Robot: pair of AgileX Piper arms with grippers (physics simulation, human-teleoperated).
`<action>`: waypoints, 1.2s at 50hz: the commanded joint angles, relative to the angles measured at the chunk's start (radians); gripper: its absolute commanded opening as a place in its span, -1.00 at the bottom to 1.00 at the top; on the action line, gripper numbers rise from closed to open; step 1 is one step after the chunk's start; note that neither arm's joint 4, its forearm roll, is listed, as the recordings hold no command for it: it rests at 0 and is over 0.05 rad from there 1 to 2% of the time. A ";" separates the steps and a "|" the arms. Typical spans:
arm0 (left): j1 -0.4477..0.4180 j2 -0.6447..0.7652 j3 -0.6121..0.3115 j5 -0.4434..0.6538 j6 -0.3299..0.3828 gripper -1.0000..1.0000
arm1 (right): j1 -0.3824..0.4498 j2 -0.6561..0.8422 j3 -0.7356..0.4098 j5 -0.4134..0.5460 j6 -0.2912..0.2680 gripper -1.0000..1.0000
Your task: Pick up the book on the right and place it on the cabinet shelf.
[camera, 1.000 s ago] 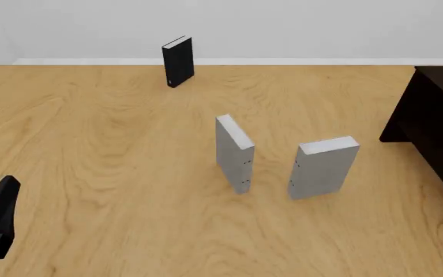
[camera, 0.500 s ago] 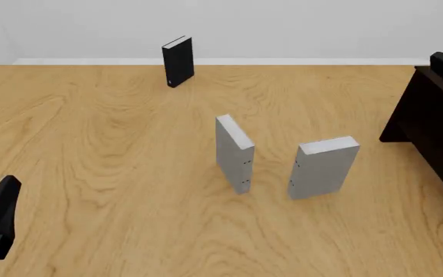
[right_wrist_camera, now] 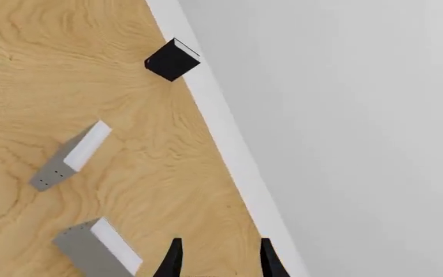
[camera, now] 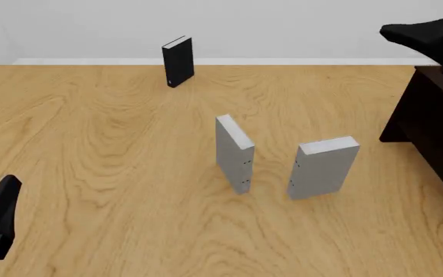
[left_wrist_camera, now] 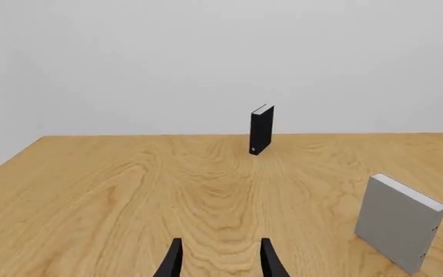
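Three books stand upright on the wooden table. The book (camera: 323, 167) on the right is thick and light grey, with a paler top edge; it shows again in the right wrist view (right_wrist_camera: 98, 249). The very dark cabinet shelf (camera: 431, 118) stands at the table's right edge, just right of that book. My right gripper (camera: 394, 32) hangs high above the cabinet's far corner, well up and away from the book; its fingers (right_wrist_camera: 172, 259) stand apart and hold nothing. Low at the near left, my left gripper (camera: 7, 186) is open and empty, as its wrist view (left_wrist_camera: 220, 265) confirms.
A second grey book (camera: 235, 153) stands a short way left of the right one, also visible from both wrists (left_wrist_camera: 398, 222) (right_wrist_camera: 71, 154). A black book (camera: 177, 60) stands far back near the white wall (left_wrist_camera: 262, 128) (right_wrist_camera: 171, 59).
The right arm has risen from beside the cabinet and swung up and left, into the upper right of the front view. The left arm and the books have not moved.
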State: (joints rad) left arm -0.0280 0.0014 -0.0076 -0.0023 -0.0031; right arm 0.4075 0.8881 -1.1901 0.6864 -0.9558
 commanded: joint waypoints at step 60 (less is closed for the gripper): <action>-0.049 -0.001 0.002 0.020 0.005 1.00 | 0.048 0.466 -0.260 0.534 -0.374 1.00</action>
State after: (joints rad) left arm -0.0650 0.0005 -0.0071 0.0109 0.0006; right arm 0.4518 1.3252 -1.4809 1.2016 -1.3280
